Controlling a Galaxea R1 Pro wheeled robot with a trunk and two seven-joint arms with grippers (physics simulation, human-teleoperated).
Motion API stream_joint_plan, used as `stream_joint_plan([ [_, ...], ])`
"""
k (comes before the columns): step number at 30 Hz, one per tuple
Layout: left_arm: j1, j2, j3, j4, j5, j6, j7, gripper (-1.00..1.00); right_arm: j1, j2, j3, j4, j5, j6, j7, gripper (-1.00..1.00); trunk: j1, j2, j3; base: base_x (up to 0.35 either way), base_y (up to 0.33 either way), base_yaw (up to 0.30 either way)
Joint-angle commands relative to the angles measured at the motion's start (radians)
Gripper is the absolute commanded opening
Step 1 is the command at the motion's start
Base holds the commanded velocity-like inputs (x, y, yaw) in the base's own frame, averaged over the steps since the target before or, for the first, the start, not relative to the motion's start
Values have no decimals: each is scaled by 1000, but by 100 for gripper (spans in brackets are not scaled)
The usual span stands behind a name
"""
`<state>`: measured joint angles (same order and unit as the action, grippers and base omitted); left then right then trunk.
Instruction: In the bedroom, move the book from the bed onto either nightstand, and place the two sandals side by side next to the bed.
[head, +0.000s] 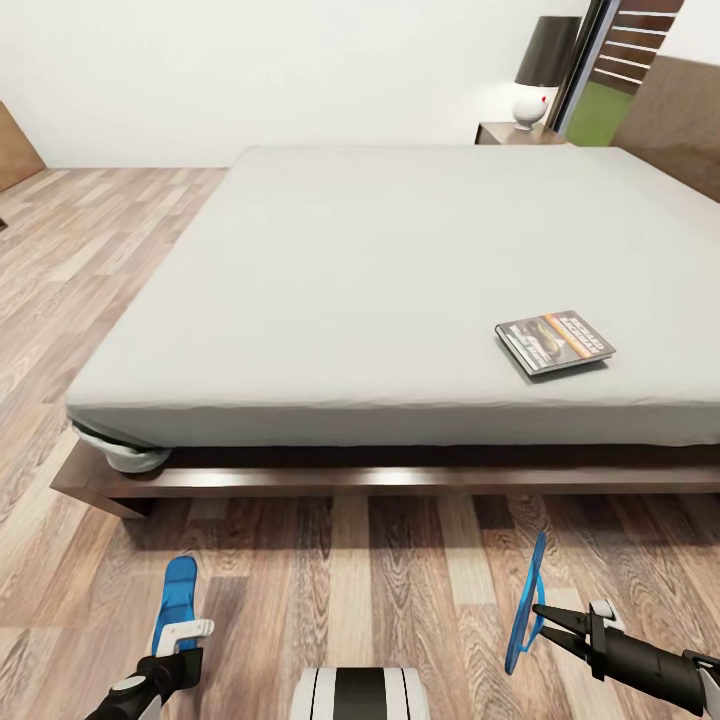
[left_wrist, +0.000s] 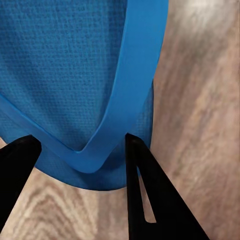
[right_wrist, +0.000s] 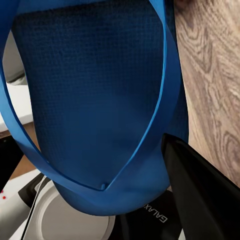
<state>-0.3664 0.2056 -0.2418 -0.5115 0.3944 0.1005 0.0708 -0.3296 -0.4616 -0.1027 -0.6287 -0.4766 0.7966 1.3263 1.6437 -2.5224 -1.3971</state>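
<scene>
Bed (head: 400, 270): smooth pale grey mattress on dark wood frame, plank floor (head: 330, 560) w/ visible grain. Thin book (head: 555, 343) lies flat on mattress near the front edge, toward the right. Both sandals flat, bright blue, fine woven-looking texture. Left claw (head: 180, 640) fingers part-open astride the strap of left sandal (head: 180, 592), which lies on floor. Right claw (head: 545, 615) clamped on right sandal (head: 525, 600), held on edge above floor. Nightstand (head: 515, 133) w/ lamp (head: 540, 75) beyond bed's far corner.
</scene>
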Motion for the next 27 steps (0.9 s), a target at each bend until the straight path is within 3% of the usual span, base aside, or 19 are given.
stream_joint_plan([
  [1, 0, 1, -8, -2, 9, 4, 7, -100, 0, 0, 0, 0, -4, 9, -1, -100, 0, 0, -1, 144, 0, 0],
  [14, 0, 1, -8, -2, 9, 5, 7, -100, 0, 0, 0, 0, -4, 9, -1, -100, 0, 0, -1, 159, 0, 0],
  [23, 0, 2, -4, -2, 9, 9, 9, -100, 0, 0, -1, 0, -4, 9, -1, -100, 0, 0, -1, 23, 0, 0],
  [27, 0, 2, -2, -2, 9, 10, 12, -100, 0, 0, -1, 0, -4, 9, -1, -100, 2, -1, -16, 0, 0, 0],
])
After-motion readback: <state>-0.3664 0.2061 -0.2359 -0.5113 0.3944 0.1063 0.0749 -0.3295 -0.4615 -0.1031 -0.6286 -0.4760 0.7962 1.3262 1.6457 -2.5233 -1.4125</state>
